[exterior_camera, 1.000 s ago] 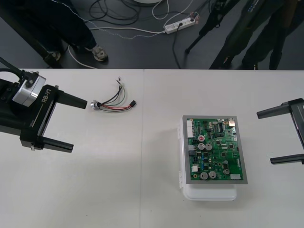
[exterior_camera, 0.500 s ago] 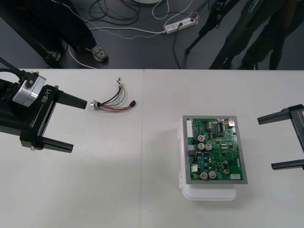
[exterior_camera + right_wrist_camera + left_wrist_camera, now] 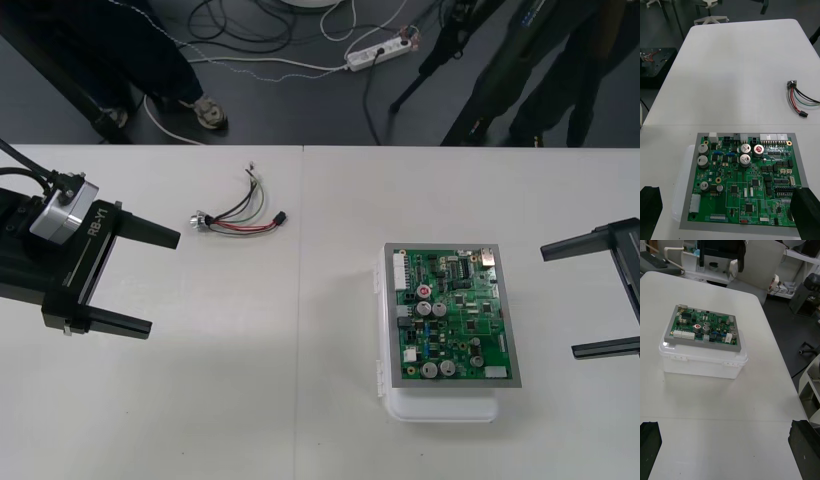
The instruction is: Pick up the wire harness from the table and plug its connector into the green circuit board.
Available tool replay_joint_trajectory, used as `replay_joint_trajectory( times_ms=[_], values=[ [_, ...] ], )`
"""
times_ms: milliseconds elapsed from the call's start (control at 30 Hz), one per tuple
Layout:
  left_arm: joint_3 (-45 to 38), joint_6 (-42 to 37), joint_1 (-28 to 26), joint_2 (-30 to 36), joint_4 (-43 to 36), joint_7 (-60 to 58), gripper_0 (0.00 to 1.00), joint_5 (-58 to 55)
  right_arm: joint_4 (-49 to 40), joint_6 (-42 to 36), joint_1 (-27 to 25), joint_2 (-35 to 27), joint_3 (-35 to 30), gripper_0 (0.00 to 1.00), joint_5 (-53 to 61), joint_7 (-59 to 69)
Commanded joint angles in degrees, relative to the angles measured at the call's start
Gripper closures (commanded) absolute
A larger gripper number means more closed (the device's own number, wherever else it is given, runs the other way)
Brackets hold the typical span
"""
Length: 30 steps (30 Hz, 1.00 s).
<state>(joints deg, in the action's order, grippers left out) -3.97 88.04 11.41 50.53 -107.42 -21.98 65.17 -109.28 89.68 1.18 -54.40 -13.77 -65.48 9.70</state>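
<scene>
left hand (image 3: 164, 282) farther from harness (image 3: 240, 216)

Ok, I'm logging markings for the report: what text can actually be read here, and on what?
"RB-Y1": white letters on the body of the black two-finger left gripper.
Printing on the green circuit board, which sits on a white plastic base: "SWITCH" can be read, the rest is too small.

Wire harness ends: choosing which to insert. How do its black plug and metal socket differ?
The small black plug is slim; the round metal socket is silvery, bulkier. The plug lies nearer the green circuit board, the socket nearer the left hand. Both rest on the light table.
</scene>
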Motion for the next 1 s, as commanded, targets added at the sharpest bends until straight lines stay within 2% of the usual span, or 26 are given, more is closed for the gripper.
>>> replay_joint_trajectory(
  times_ms=[33, 467, 733, 1000],
  values=[
    [-1.39, 1.96, -0.60, 0.36, -0.33, -2.72, 0.00, 0.22, -1.11, 0.32, -0.65, 0.88, 0.05, 0.00, 2.29, -1.52],
    [-2.27, 1.96, 1.59, 2.12, -0.25, -3.07, 0.00, 1.01, -4.45, 0.32, -0.39, 9.14, 0.05, 0.00, 5.10, 8.06],
    [-2.27, 1.96, 3.18, 3.87, -0.16, -3.24, 0.00, 4.00, -4.97, 0.32, 1.02, 14.50, -0.03, 0.00, 4.49, 8.76],
    [-2.27, 1.96, 4.41, 4.31, -0.07, -4.12, 0.00, 8.04, -4.53, 0.32, 1.02, 16.61, -0.21, 0.00, 4.49, 8.32]
  ],
)
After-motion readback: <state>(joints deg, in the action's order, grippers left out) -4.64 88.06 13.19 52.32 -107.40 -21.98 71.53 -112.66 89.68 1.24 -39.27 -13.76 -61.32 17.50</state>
